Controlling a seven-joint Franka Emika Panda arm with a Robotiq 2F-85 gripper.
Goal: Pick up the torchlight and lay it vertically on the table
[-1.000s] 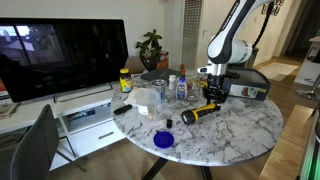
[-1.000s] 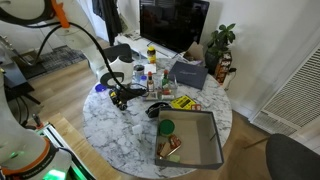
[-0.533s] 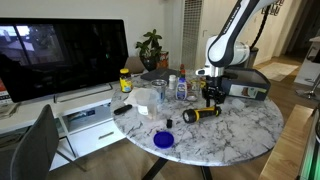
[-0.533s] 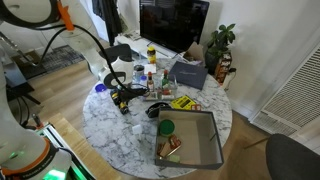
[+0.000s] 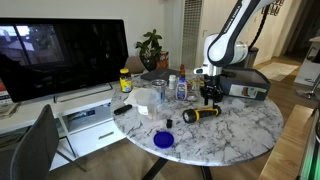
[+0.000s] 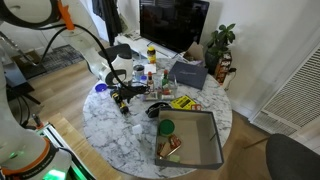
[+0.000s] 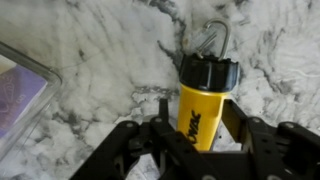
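Note:
The torchlight (image 5: pixel 201 114) lies on its side on the white marble table (image 5: pixel 245 126), yellow body and black head, and also shows in an exterior view (image 6: pixel 124 99). In the wrist view the torchlight (image 7: pixel 203 112) points toward me, black tail cap and wire loop at the far end. My gripper (image 7: pixel 198 108) is open, with one finger on each side of the yellow body and small gaps to it. In both exterior views the gripper (image 5: pixel 210 97) (image 6: pixel 119 92) hangs just above the torchlight.
Small bottles (image 5: pixel 180 86) and a yellow-capped jar (image 5: pixel 125 80) stand behind the torchlight. A blue dish (image 5: pixel 163 140) sits near the front edge. A grey bin (image 6: pixel 190 140) and green cup (image 6: pixel 166 127) are on the table. A clear container (image 7: pixel 25 90) lies beside the gripper.
The gripper has shifted slightly over the torchlight. The torchlight has turned slightly.

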